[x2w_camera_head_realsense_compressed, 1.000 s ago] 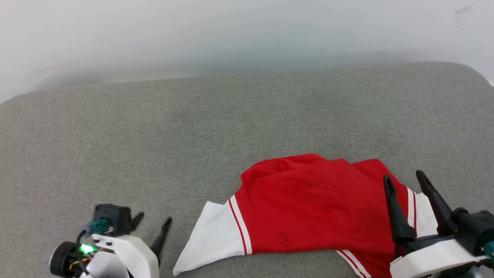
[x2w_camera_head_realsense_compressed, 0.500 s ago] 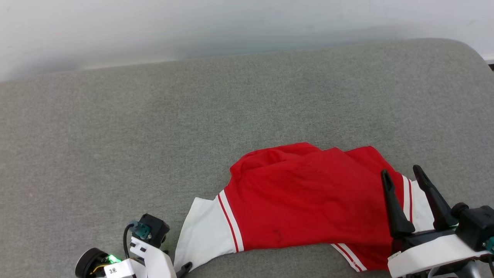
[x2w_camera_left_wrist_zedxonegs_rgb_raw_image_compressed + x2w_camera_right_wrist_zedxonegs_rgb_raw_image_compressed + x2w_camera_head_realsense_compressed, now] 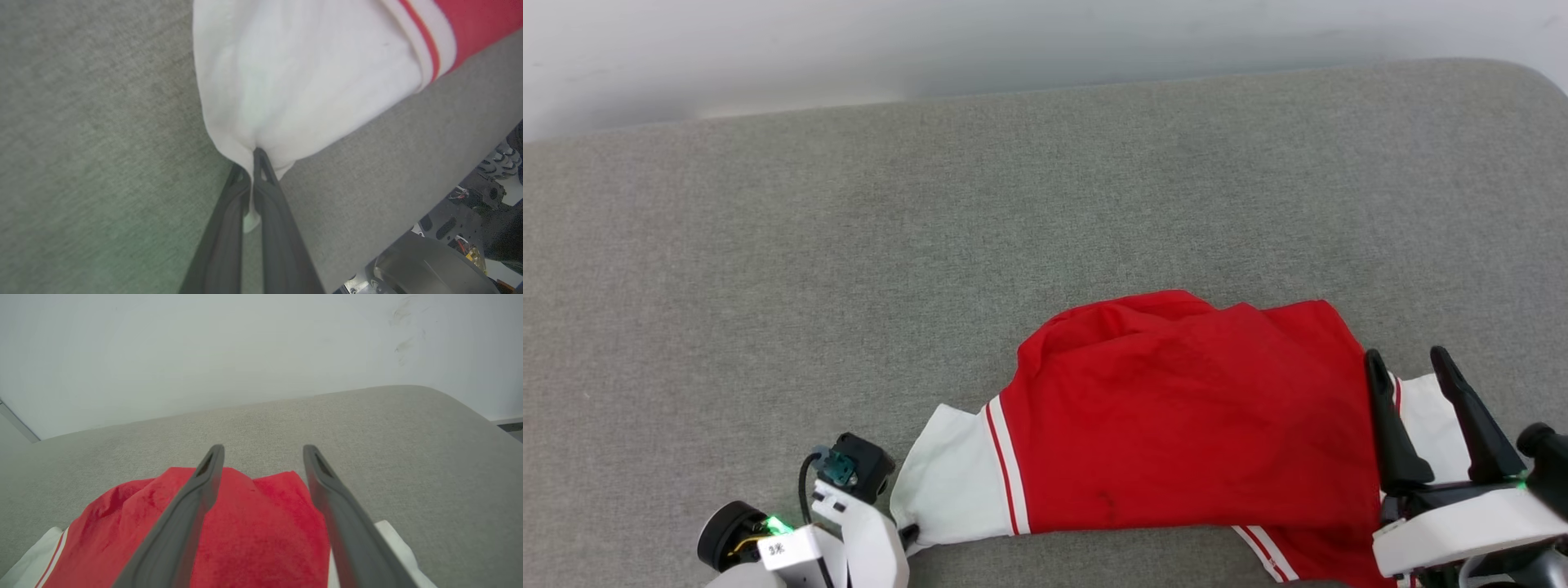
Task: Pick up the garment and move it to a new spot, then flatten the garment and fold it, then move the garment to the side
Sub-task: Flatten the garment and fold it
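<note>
A broad grey woven upholstered surface (image 3: 849, 269) runs across the head view, with a plain white wall (image 3: 931, 33) behind its far edge. On the near right part of that surface lies the garment (image 3: 1176, 425), a red jersey T-shirt with white short sleeves. Its plain red side is up and it is rumpled along the far edge (no lettering shows). The white sleeve (image 3: 286, 81) on the robot's left is set off from the red body by red-and-white striped trim (image 3: 1001, 465) and spreads flat toward the lower left of the head view. The right gripper (image 3: 1406, 358) hangs over the shirt's right shoulder, its two long dark fingers spread well apart with nothing between them. Whether they brush the cloth is hard to tell from either view. The left gripper (image 3: 254, 157) is at the sleeve's outer corner. In the left wrist view its fingers are pressed together on a pinched fold of the white cloth, and a small tab of it pokes out below the tips.
</note>
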### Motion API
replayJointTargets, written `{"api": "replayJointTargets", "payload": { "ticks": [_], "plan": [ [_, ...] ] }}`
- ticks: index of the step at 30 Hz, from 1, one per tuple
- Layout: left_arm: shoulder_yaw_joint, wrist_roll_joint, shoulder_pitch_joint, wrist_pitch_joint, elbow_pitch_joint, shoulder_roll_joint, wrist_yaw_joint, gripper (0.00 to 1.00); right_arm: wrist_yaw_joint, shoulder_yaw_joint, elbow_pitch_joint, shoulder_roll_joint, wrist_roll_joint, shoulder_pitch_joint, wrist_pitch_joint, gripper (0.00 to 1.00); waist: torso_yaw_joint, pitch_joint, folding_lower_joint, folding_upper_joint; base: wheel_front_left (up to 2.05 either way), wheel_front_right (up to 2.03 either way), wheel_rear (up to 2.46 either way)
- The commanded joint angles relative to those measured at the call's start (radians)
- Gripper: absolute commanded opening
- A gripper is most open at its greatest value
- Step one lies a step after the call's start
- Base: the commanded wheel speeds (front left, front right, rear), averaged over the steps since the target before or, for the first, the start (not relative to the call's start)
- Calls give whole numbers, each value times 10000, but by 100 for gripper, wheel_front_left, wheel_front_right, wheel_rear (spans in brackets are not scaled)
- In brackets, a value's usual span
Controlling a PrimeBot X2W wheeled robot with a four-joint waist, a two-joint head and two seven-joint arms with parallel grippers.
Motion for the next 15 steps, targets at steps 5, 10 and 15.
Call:
{"api": "replayJointTargets", "payload": {
  "ticks": [5, 10, 15],
  "plan": [
    [745, 184, 205, -1369, -181, -128, 723, 0, -3, -709, 562, 5, 508, 161, 396, 100, 135, -165, 0, 0, 0, 0, 0],
    [1247, 357, 355, -2159, -852, 53, 1187, 0, -2, -1867, 1314, -68, 932, 402, 1422, 100, 274, -295, 0, 0, 0, 0, 0],
    [1375, 584, 384, -2364, -1479, 277, 1390, 0, -2, -3080, 1958, -452, 1356, 674, 3889, 100, 300, -419, 0, 0, 0, 0, 0]
  ]
}}
